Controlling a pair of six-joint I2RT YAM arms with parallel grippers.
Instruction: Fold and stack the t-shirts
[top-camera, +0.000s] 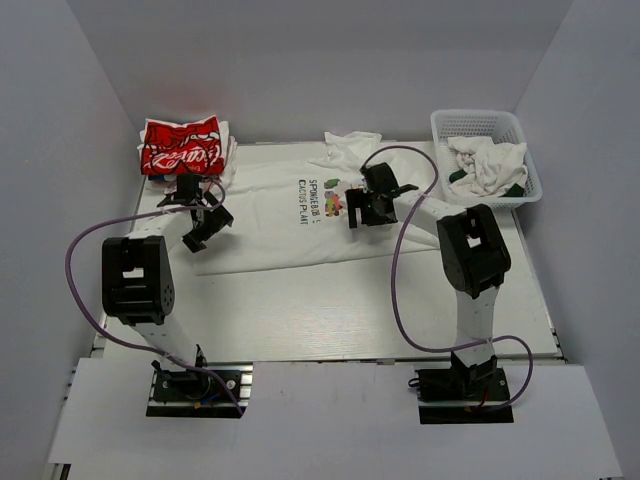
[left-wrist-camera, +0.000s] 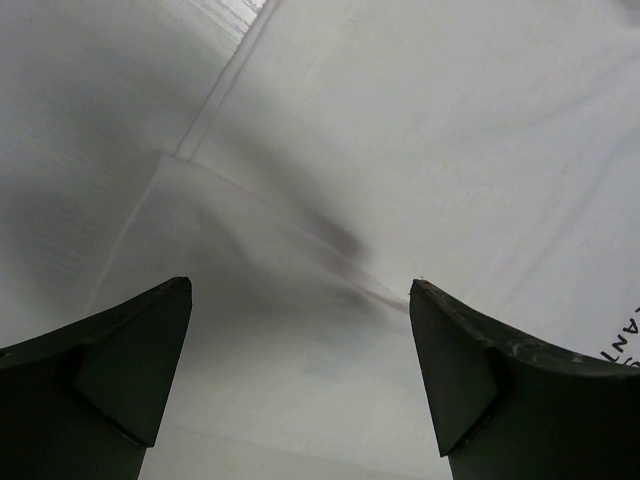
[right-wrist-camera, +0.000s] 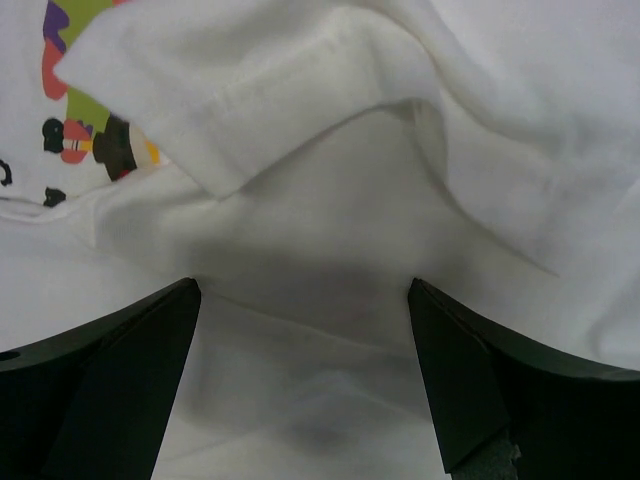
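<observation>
A large white t-shirt (top-camera: 270, 220) with a colourful cartoon print (top-camera: 333, 200) and dark lettering lies spread across the middle of the table. My left gripper (top-camera: 206, 228) hovers open over its left edge. In the left wrist view the open left gripper (left-wrist-camera: 300, 285) has only white t-shirt cloth (left-wrist-camera: 450, 150) and a hem seam below it. My right gripper (top-camera: 366, 212) is open beside the print. The right wrist view shows the right gripper (right-wrist-camera: 303, 285) above a folded-over sleeve (right-wrist-camera: 250, 90) of the white t-shirt. A folded red t-shirt (top-camera: 180, 146) with white script lies at the back left.
A white plastic basket (top-camera: 520, 135) at the back right holds crumpled white cloth (top-camera: 485, 165). The red t-shirt rests on a small pile of white cloth (top-camera: 228, 150). Grey walls close in the table on three sides. Purple cables loop from both arms.
</observation>
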